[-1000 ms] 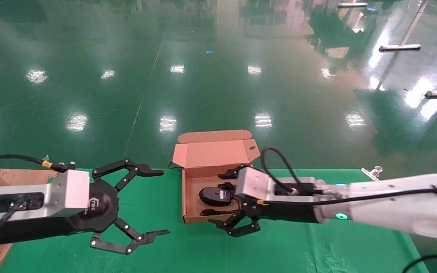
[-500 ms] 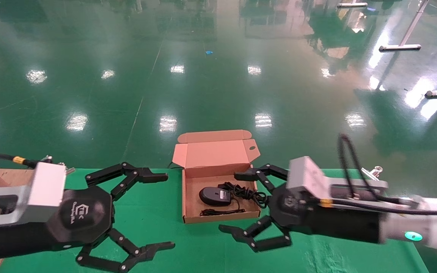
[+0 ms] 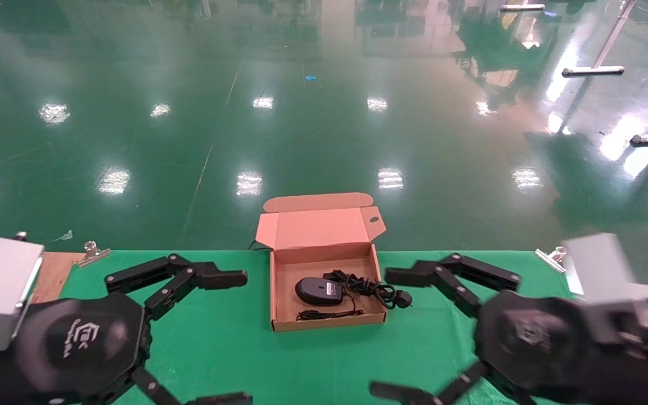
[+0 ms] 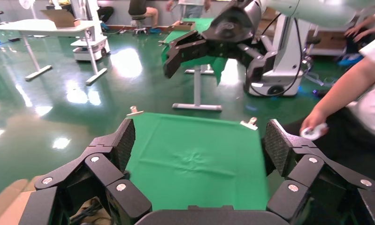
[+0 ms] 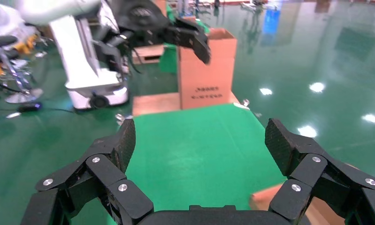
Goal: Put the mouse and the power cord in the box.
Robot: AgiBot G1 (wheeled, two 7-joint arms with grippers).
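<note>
— How far along are you?

— By my reading, nearly done. The mouse (image 3: 318,291) lies inside the box (image 3: 280,287), which sits at the far edge of the green surface (image 3: 313,360), about midway along it, lid open. The power cord (image 3: 364,286) is bundled just beside the mouse, in the box too.

— Anything left?

— The cord's round plug (image 3: 404,298) hangs over the box's right wall onto the surface. I'd judge it needs tucking in.

— And your end effectors?

— My right end effector (image 3: 414,332) is spread wide, holding nothing, near the front right corner. My left end effector (image 3: 228,337) is likewise wide and empty, near the front left corner. Both are well apart from the box.
</note>
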